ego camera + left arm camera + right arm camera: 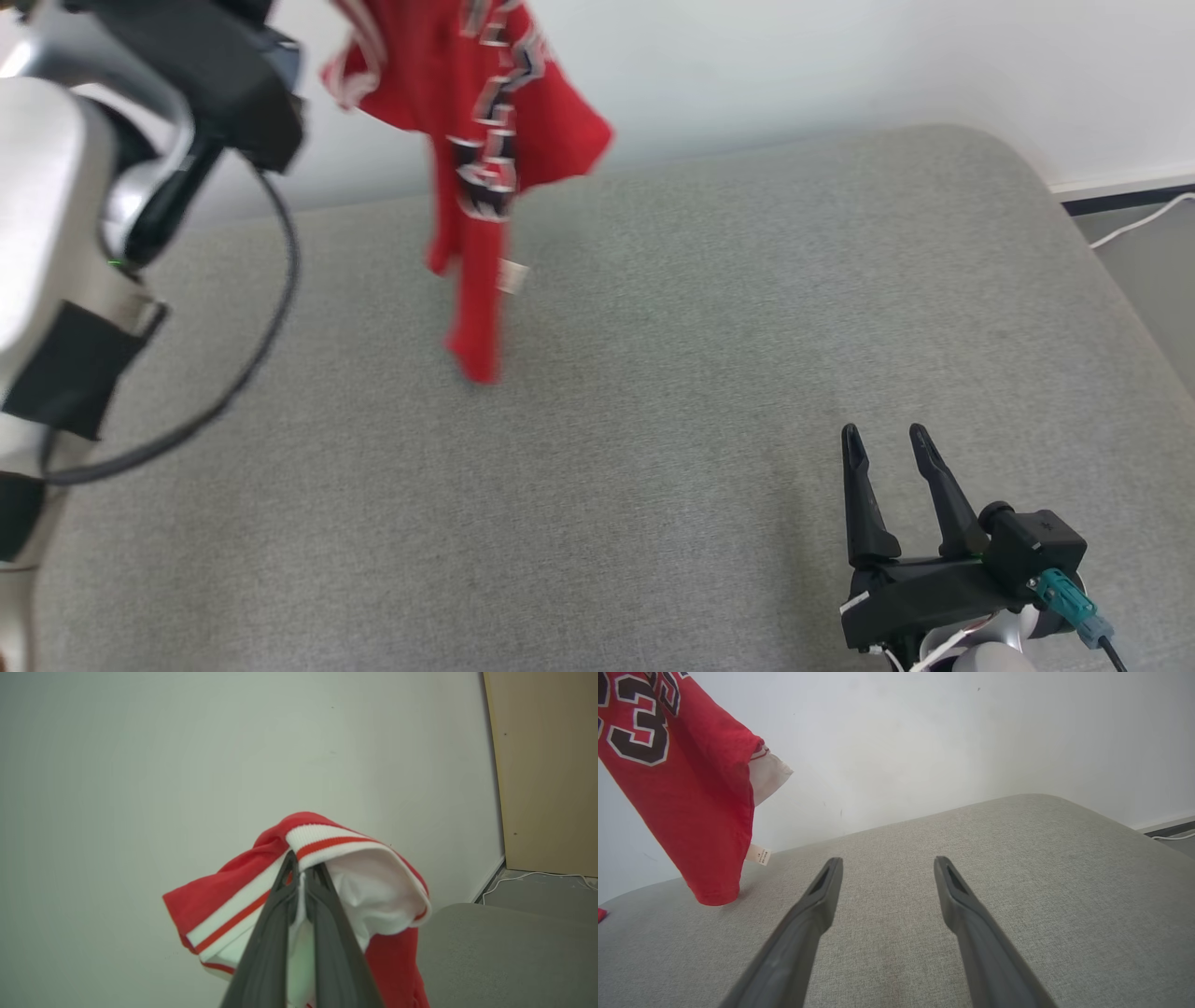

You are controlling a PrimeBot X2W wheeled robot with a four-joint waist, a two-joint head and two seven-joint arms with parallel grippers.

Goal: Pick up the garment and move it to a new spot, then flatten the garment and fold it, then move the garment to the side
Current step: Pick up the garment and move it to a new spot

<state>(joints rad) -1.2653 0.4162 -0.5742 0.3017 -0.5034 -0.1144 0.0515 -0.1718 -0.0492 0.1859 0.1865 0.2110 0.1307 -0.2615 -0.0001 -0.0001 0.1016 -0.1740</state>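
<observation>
Left wrist view: fingers (268, 933) tight on garment (369, 877).

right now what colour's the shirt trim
Shirt trim: white with a red stripe; best in left wrist view.

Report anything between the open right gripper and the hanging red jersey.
Nothing visible: only grey fabric surface lies between the right gripper and the red black-numbered jersey, which hangs from the shut left gripper.

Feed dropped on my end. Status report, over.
Left tool shut on red jersey, hanging, lowest tip near the grey cushion. Right tool open, holding nothing, low over cushion. Nothing seen in the way.
</observation>
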